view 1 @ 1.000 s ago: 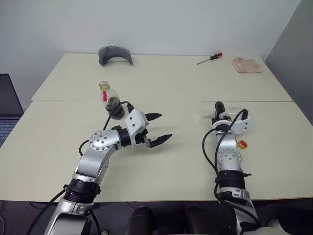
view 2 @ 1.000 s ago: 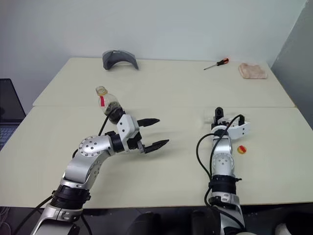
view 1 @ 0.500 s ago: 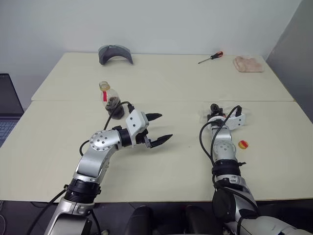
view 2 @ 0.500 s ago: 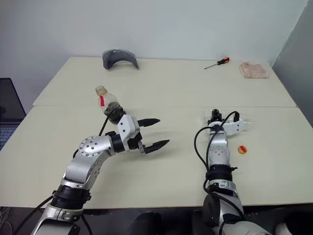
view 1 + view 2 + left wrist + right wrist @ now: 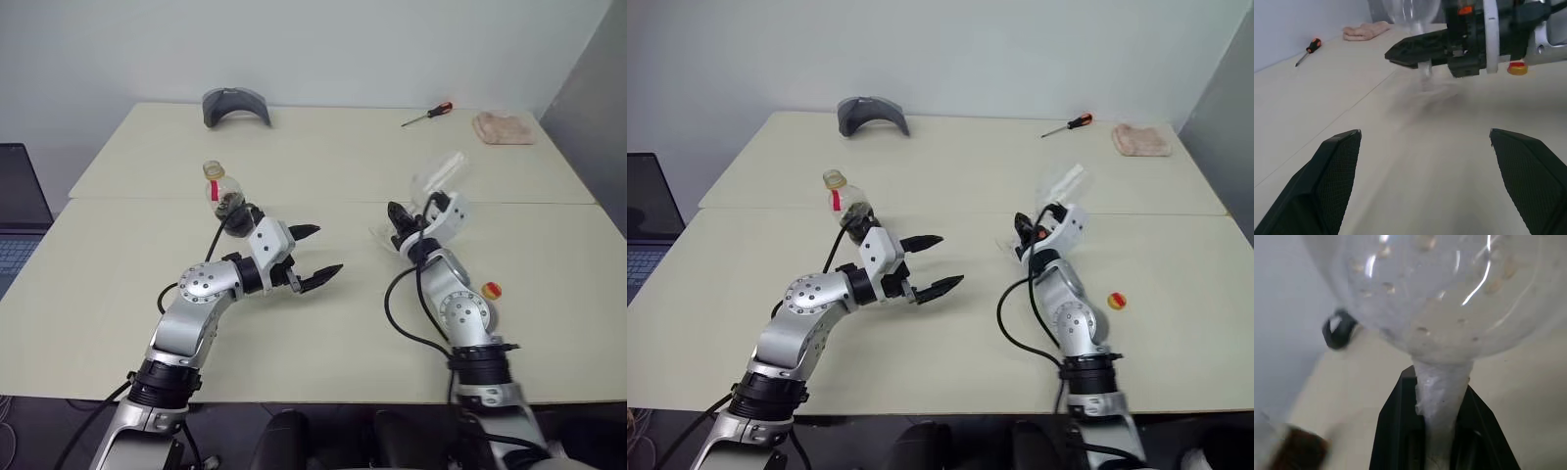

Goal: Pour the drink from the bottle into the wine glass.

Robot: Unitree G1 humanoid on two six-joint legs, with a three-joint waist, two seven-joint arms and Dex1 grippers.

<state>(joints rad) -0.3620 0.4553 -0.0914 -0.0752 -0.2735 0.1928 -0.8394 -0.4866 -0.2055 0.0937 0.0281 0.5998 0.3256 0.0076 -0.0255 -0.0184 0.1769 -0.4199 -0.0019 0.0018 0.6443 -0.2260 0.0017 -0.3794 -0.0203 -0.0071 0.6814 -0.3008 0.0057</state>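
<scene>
Small clear bottle (image 5: 221, 192) upright on the bench, uncapped, red strip at the neck, dark drink (image 5: 227, 205) low inside. Clear wine glass (image 5: 1437, 298) clamped by the stem, tilted, lifted off the bench, bowl empty.

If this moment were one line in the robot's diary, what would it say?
right gripper: shut on wine glass stem, lifting | left gripper: open, empty | bottle: uncapped, standing on table

bottle (image 5: 221, 192): 1 | wine glass (image 5: 437, 181): 1 | screwdriver (image 5: 427, 114): 1 | cap (image 5: 491, 290): 1 | cloth (image 5: 505, 127): 1

Left pincer (image 5: 315, 257) gapes level; right pincer (image 5: 396, 224) is clamped tight.
</scene>
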